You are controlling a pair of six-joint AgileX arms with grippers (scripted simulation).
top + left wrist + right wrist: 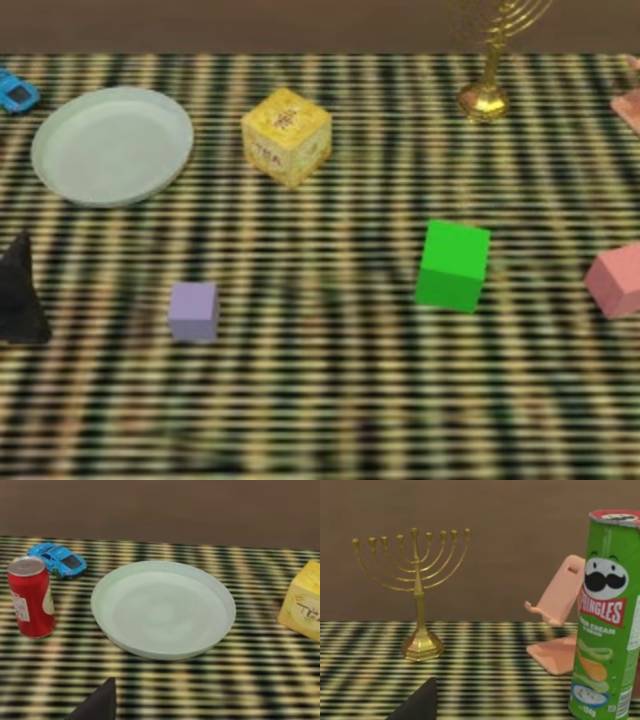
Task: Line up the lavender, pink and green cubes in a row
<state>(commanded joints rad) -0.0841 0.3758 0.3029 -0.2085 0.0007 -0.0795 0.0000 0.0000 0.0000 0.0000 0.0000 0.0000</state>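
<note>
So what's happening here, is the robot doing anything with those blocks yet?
Not yet. Nothing is being held. The lavender cube, green cube and pink cube sit apart on the striped table, the pink one at the right edge of the top view. Only a dark part of the left arm shows at the left edge; the right arm is out of sight.

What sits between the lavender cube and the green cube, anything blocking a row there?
Nothing visible. In the top view the cloth between the lavender cube and the green cube is bare. The yellow TEA cube and the plate lie farther back. The pink cube sits at the right edge, beyond the green.
</note>
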